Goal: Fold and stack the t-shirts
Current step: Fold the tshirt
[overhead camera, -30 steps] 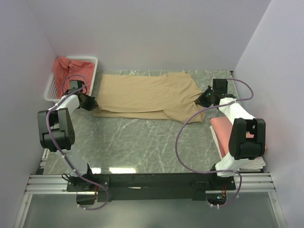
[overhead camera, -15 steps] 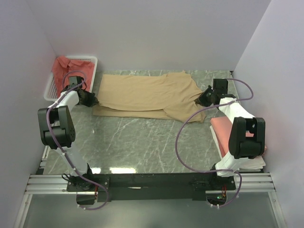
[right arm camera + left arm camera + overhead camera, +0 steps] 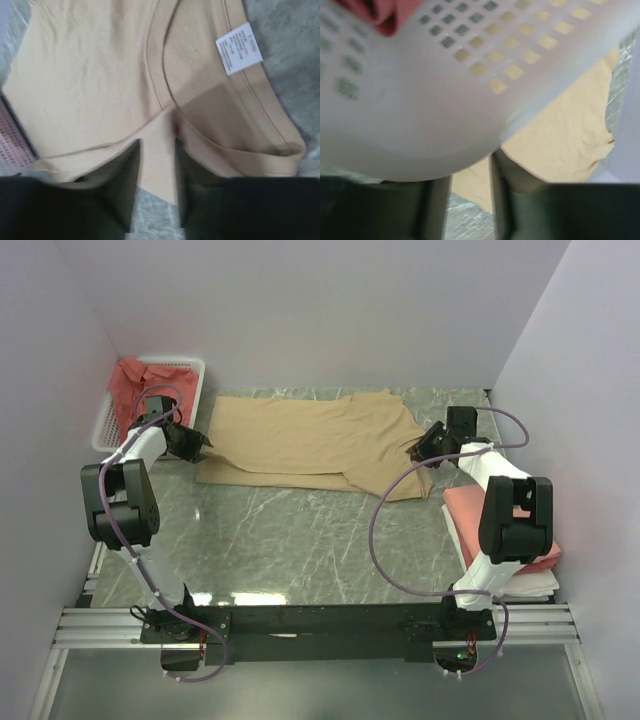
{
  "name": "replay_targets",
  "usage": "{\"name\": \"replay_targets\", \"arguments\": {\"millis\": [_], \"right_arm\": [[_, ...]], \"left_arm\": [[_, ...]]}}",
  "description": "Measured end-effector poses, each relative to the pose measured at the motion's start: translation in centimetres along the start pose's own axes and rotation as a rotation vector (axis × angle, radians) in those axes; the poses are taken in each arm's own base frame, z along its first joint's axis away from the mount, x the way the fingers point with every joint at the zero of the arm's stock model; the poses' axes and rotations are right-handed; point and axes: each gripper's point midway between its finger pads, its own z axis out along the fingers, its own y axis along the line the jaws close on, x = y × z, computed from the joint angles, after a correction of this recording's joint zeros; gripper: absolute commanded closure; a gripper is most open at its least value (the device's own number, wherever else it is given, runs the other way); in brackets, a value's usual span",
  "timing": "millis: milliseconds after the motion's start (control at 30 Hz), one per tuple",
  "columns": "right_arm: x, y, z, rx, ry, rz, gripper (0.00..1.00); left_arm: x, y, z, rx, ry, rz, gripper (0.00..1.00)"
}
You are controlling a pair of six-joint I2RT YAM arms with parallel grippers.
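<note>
A tan t-shirt (image 3: 310,440) lies spread across the back of the table, its right part folded over. My left gripper (image 3: 196,443) stands at its left edge beside the basket, open; between its fingers (image 3: 436,205) show tan cloth (image 3: 565,135) and bare marble. At the shirt's right end my right gripper (image 3: 417,452) is open at the collar edge. A strip of tan shirt (image 3: 100,70) lies loose between its fingers (image 3: 125,185), and the neck label (image 3: 239,47) faces up. A red t-shirt (image 3: 140,385) sits bunched in the basket. A folded salmon t-shirt (image 3: 468,515) lies on the right.
The white mesh basket (image 3: 192,375) stands at the back left, and its wall (image 3: 420,100) fills most of the left wrist view. White sheets (image 3: 535,585) lie under the salmon shirt near the right wall. Grey marble table (image 3: 300,550) stretches in front of the tan shirt.
Both grippers have opened and let go of the tan shirt's ends. The left gripper has drawn back toward the basket; the right one has shifted slightly away from the near edge.
</note>
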Motion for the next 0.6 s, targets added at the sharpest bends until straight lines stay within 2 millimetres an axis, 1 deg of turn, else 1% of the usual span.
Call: {"name": "replay_targets", "arguments": {"millis": [33, 100, 133, 233, 367, 467, 500, 600], "right_arm": [[-0.2, 0.1, 0.1, -0.003, -0.001, -0.001, 0.45], [-0.6, 0.5, 0.2, -0.01, -0.006, -0.011, 0.39], [-0.8, 0.7, 0.2, -0.016, -0.008, -0.011, 0.38], [-1.0, 1.0, 0.0, -0.025, -0.009, -0.018, 0.37], [-0.7, 0.8, -1.0, -0.022, -0.022, -0.03, 0.37], [0.2, 0.3, -2.6, -0.014, -0.04, -0.042, 0.38], [0.6, 0.0, -3.1, -0.009, -0.045, -0.046, 0.38], [2.4, -1.0, -4.5, 0.0, -0.054, -0.057, 0.39]], "left_arm": [[0.0, -0.4, -0.1, 0.013, 0.004, 0.005, 0.51], [-0.1, -0.8, -0.2, 0.021, 0.007, 0.012, 0.48], [-0.1, -0.8, -0.3, 0.024, 0.008, 0.015, 0.48], [-0.1, -0.9, -0.4, 0.028, 0.006, 0.023, 0.5], [-0.5, -0.9, -1.0, 0.038, -0.035, 0.039, 0.58], [-0.7, -0.5, -1.8, 0.045, -0.093, 0.053, 0.59], [-0.6, -0.3, -2.1, 0.049, -0.114, 0.058, 0.62], [-0.1, 0.5, -2.5, 0.055, -0.142, 0.063, 0.65]]}}
